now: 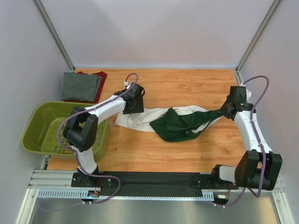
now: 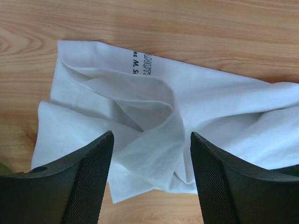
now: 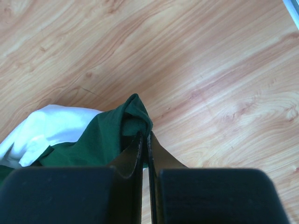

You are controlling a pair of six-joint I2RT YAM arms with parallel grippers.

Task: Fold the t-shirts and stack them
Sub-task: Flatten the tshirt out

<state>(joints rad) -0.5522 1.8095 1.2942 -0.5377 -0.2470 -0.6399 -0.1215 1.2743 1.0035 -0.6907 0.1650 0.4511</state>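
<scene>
Seemingly two of three done: grey t-shirt [image 1: 80, 87] folded atop dark red t-shirt [image 1: 99, 77] at far-left bench [image 1: 187, 84] corner; white-and-green t-shirt [image 1: 177, 122] strung out crumpled mid-bench, yet to fold and stack, right tool [image 3: 145, 140] clamped on its green end, left tool [image 2: 152, 137] spread wide just over its white hem.

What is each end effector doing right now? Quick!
Left end effector: open, over the white and green t-shirt.
Right end effector: shut on that t-shirt's green end.

white-green t-shirt [image 1: 180, 125], grey shirt [image 1: 80, 87], olive basket [image 1: 44, 123]
</scene>
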